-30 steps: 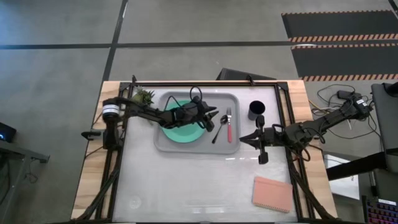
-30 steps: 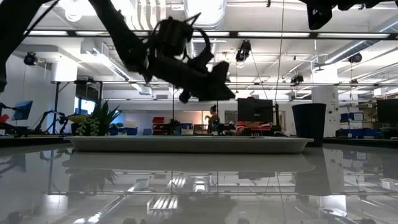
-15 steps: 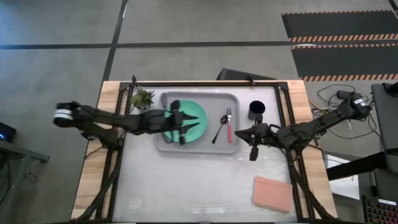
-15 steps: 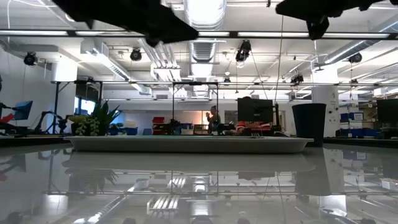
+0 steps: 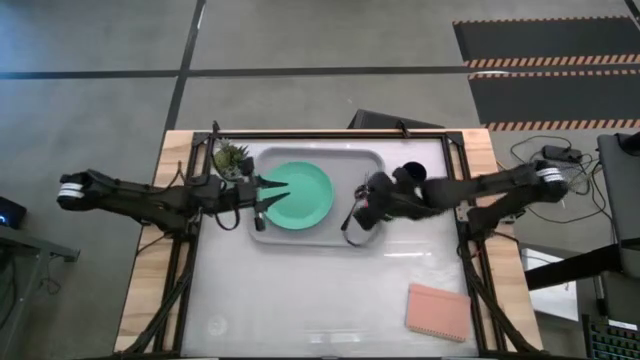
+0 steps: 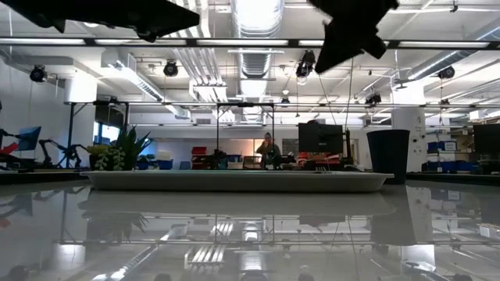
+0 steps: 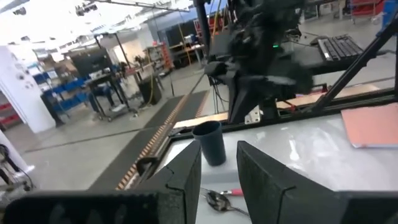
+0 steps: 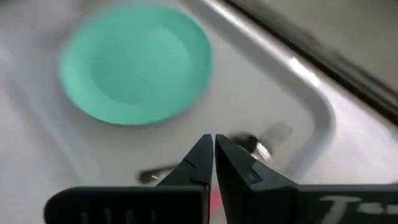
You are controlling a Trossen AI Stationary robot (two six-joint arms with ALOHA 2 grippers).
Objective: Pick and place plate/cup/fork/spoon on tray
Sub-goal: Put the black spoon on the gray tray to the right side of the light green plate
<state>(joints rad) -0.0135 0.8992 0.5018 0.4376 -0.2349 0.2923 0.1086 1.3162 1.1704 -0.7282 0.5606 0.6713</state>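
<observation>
The mint-green plate [image 5: 300, 193] lies flat in the left half of the grey tray [image 5: 318, 236]. The dark spoon [image 7: 217, 200] and the pink-handled fork [image 7: 234, 192] lie in the tray's right part, mostly hidden in the high view under my right arm. The dark cup [image 5: 408, 173] stands on the table just right of the tray. My left gripper [image 5: 261, 198] is open and empty at the tray's left rim. My right gripper [image 8: 214, 149] is shut and empty, above the spoon [image 8: 250, 142] and well above the tray in the low view [image 6: 344, 37].
A small potted plant [image 5: 231, 157] stands at the tray's far left corner. A pink rectangular pad [image 5: 437, 311] lies near the table's near right corner. The near half of the table is bare and glossy. A person shows far off in the room [image 6: 268, 147].
My left gripper has drawn back from over the plate toward the table's left edge, to the tray's left rim. My right gripper has gone toward the table's left, from beside the tray to above the fork and spoon. The plate lies still in the tray.
</observation>
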